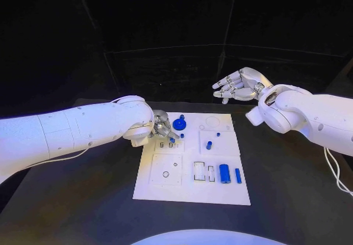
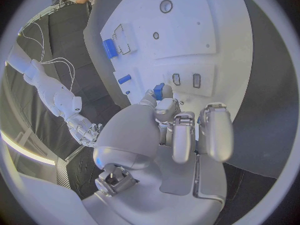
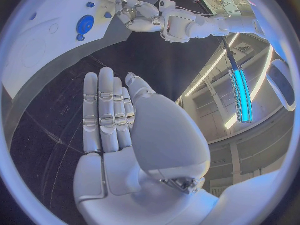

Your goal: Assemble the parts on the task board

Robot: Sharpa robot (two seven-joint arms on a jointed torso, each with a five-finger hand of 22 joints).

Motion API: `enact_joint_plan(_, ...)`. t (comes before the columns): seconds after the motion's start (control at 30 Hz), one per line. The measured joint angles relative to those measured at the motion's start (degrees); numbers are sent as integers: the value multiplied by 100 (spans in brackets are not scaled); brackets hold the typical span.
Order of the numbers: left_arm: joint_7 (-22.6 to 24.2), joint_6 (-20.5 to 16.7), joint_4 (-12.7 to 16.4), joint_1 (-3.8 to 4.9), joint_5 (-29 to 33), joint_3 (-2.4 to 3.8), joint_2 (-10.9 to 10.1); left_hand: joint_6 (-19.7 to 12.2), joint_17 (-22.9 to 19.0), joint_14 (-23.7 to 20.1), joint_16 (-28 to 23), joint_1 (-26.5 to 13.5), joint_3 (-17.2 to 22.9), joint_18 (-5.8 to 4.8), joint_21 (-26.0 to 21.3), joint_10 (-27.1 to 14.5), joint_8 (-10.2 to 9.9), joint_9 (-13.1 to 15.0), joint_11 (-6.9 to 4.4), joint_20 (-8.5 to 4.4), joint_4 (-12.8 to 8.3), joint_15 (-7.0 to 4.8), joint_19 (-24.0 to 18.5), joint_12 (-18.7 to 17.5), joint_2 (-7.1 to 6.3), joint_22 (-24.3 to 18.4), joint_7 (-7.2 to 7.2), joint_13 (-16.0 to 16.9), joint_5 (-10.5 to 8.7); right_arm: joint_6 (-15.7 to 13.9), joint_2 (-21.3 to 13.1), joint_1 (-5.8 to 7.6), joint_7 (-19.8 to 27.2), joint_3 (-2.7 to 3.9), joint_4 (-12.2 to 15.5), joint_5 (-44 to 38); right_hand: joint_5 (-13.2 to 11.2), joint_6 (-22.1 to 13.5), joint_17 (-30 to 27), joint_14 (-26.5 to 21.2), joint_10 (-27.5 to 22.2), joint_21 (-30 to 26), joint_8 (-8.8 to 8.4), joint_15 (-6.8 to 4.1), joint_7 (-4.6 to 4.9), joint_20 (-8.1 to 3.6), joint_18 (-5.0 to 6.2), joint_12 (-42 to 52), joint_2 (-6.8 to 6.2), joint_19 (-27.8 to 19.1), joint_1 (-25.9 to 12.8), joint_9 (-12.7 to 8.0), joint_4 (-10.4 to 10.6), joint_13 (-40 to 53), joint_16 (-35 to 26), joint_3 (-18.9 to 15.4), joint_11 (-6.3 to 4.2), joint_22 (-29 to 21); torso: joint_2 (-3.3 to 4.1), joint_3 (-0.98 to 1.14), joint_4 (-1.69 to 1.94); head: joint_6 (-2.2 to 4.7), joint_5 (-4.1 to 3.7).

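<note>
On the black table [image 1: 88,204], the left hand [image 1: 160,128] pinches a small blue part [image 2: 159,91] over the white board [image 1: 221,191], while the right hand [image 1: 239,84] hovers far off, fingers together, holding nothing.

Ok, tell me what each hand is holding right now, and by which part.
The left hand pinches a small blue part at its fingertips over the task board; which end it grips can't be told. The right hand holds nothing.

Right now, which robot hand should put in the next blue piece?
Probably the left hand: it's over the task board, pinching a small blue part. The right hand is open, raised beyond the board's far edge.
</note>
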Motion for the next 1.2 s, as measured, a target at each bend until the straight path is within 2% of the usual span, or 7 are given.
enact_joint_plan(0.03,3,-51,24,-4,-11,-1,-17,0,0,0,0,-59,193,0,0,0,-20,28,0,0,-83,0,0,0,-59,6,0,0,0,1,0,0,0,0,0,-1,0,0,0,0,0,0,0,0,0,0,0,0,1,0,-1,0,0,-4,0,0,0,0,-2,3,2,2,2)
enact_joint_plan(0.1,6,-139,68,-16,-43,-3,-42,0,0,0,0,-120,315,0,0,0,-22,79,0,0,-69,0,0,0,-120,15,0,-9,0,2,1,0,0,0,7,-5,0,0,0,0,0,0,0,0,0,0,0,0,21,0,-21,0,0,-4,0,0,0,0,-6,10,7,-3,8)
enact_joint_plan(0.2,10,-249,112,-42,-110,-4,-52,0,0,0,0,-143,392,0,0,1,-22,100,0,0,-90,0,0,0,-142,18,0,-11,0,3,4,0,0,0,19,-13,0,0,-1,0,0,-22,0,0,0,0,0,0,21,0,-21,0,0,-4,0,0,0,-5,-13,18,14,-7,8)
enact_joint_plan(0.3,13,-336,140,-75,-204,-5,-50,-1,0,0,0,-291,698,0,0,1,-23,192,-1,0,-82,0,0,0,-290,30,0,-11,0,4,4,0,2,0,22,-20,0,0,-1,0,0,-22,0,0,0,0,1,0,21,0,-21,0,0,-3,0,0,0,-5,-17,20,19,-17,-1)
enact_joint_plan(0.47,13,-449,203,-146,-427,-8,-44,-1,0,0,0,-391,970,0,0,22,-46,268,-21,0,-96,0,0,0,-389,49,1,-24,-1,4,-6,0,6,0,23,-31,0,0,-1,0,0,-22,0,0,0,0,0,0,21,0,-21,0,0,-3,0,0,0,-5,-18,21,20,-12,-2)
enact_joint_plan(0.83,11,-570,285,-206,-910,-10,-76,-1,0,0,0,-418,1103,0,0,22,-67,316,-20,-21,-107,0,-21,0,-484,66,2,-29,-4,3,-12,0,10,-1,21,-42,0,0,6,0,0,-22,0,0,0,0,0,0,-2,0,-45,0,15,-8,-31,15,0,-4,-15,26,21,-51,16)
enact_joint_plan(1.2,6,-575,280,-276,-1170,-10,-78,-2,0,0,0,-456,1214,0,0,21,-79,352,-18,-21,-106,0,-22,0,-522,76,5,-29,-7,3,-14,-1,13,-1,9,-46,0,0,5,0,0,-22,0,0,0,0,0,0,-2,0,-45,0,15,-8,-31,15,0,-4,-13,25,19,-77,34)
